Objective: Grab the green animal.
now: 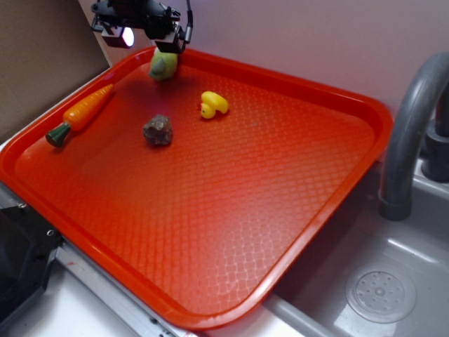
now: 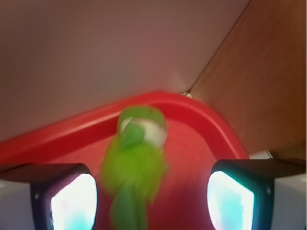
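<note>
The green animal [image 1: 163,65] is a small yellow-green lumpy toy in the far left corner of the red tray [image 1: 309,182]. My gripper [image 1: 170,46] hangs right above it, its tips at the toy's top. In the wrist view the toy [image 2: 136,167] is blurred and sits between my two fingers, nearer the left finger [image 2: 72,203] than the right one [image 2: 232,196]. There is a gap on each side. The jaws stand wide apart and hold nothing.
A yellow rubber duck [image 1: 213,104], a brown lumpy object [image 1: 158,130] and an orange carrot with a dark green top [image 1: 81,114] lie on the tray. The tray rim [image 2: 158,103] and a brown wall are just behind the toy. A grey faucet [image 1: 407,133] and a sink are at the right.
</note>
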Robot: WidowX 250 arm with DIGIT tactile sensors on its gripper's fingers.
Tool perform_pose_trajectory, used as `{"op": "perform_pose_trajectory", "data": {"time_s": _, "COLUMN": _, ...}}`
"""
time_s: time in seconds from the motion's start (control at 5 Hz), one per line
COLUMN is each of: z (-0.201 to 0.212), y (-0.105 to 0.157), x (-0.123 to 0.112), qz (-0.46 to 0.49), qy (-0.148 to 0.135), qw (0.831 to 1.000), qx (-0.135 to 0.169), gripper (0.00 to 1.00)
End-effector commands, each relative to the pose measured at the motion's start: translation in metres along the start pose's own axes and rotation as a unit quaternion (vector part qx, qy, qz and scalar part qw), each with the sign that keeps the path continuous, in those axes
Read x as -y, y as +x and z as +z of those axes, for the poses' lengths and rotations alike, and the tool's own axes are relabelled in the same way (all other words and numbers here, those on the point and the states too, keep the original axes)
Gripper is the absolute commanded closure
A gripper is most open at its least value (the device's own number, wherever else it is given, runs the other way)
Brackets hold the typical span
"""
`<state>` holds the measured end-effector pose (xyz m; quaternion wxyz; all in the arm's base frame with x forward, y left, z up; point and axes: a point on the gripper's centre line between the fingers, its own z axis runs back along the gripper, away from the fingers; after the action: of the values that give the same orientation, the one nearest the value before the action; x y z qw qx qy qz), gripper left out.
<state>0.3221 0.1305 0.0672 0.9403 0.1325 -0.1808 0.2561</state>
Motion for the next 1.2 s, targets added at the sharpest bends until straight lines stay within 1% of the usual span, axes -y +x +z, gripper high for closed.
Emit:
{"op": "perform_pose_trajectory", "data": {"time_s": 0.0, "z": -0.016, "y": 0.028, "x": -0.002, "qz": -0.036, "qy": 0.001, "qw": 0.999, "qx": -0.025, "gripper": 0.0}}
{"op": "perform_pose_trajectory", "data": {"time_s": 0.4, "z": -0.035, "y": 0.013, "x": 0.015, "qz": -0.062, "qy": 0.002, "qw": 0.997, "qx": -0.05, "gripper": 0.0}}
{"op": "perform_pose_trajectory", "data": {"time_s": 0.6, "z": -0.038, "y": 0.009, "x": 0.014, "qz": -0.068, "qy": 0.002, "qw": 0.997, "qx": -0.049, "gripper": 1.0}}
{"op": "perform_pose_trajectory", "data": {"time_s": 0.8, "z": -0.02, "y": 0.013, "x": 0.009, "qz": -0.078, "qy": 0.007, "qw": 0.996, "qx": -0.032, "gripper": 1.0}}
{"op": "perform_pose_trajectory", "data": {"time_s": 1.0, "z": 0.021, "y": 0.017, "x": 0.003, "qz": -0.042, "qy": 0.023, "qw": 0.996, "qx": -0.077, "gripper": 1.0}}
